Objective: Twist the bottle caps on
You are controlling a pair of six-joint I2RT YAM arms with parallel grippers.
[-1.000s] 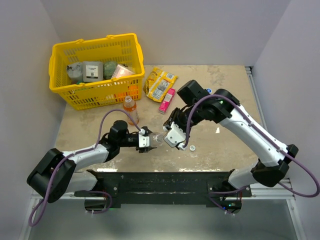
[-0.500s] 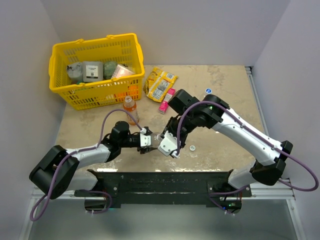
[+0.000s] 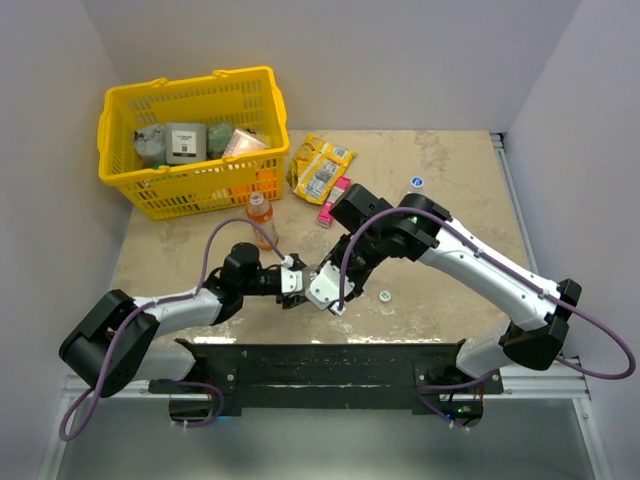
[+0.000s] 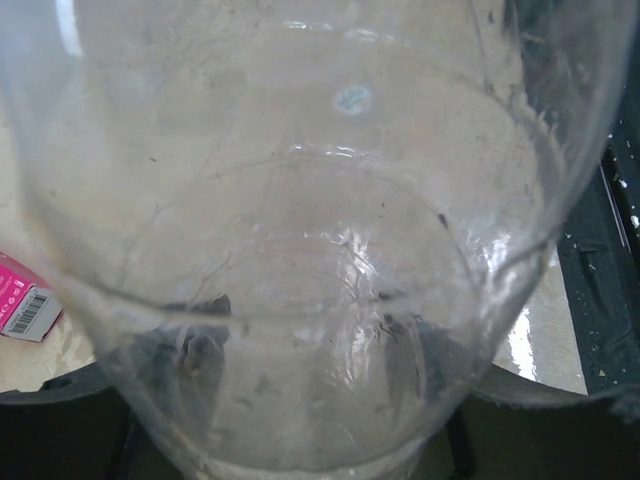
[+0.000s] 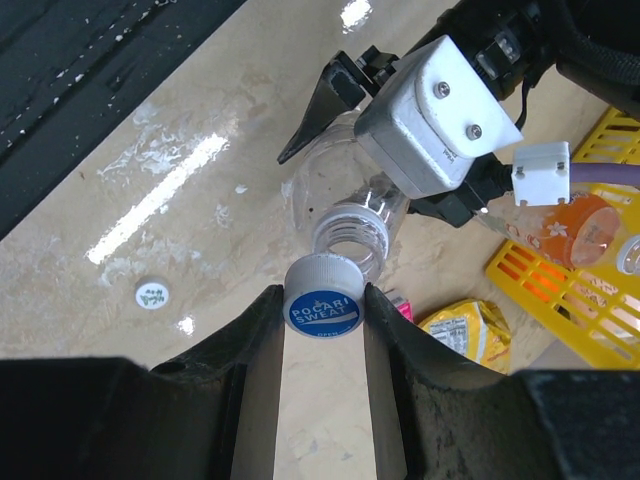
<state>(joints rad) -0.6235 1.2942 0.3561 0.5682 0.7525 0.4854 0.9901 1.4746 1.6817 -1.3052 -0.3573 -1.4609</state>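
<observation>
Beside the clear bottle [image 5: 338,196] clamped in the left claw [image 3: 302,281], right claw [image 5: 323,302] pinches a blue cap [image 5: 322,309].

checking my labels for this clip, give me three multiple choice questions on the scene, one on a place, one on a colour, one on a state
1. Where is the orange drink bottle? A upright just outside the yellow basket; B inside that basket; C lying on its side.
2. What colour is the top of the cap in the right gripper? A red; B blue; C green.
3. The clear bottle held by the left gripper is: A capped; B crushed flat; C uncapped.
Answers: 1 A, it stands in front of the basket wall. 2 B, blue top, white lettering. 3 C, its threaded neck is bare.
</observation>
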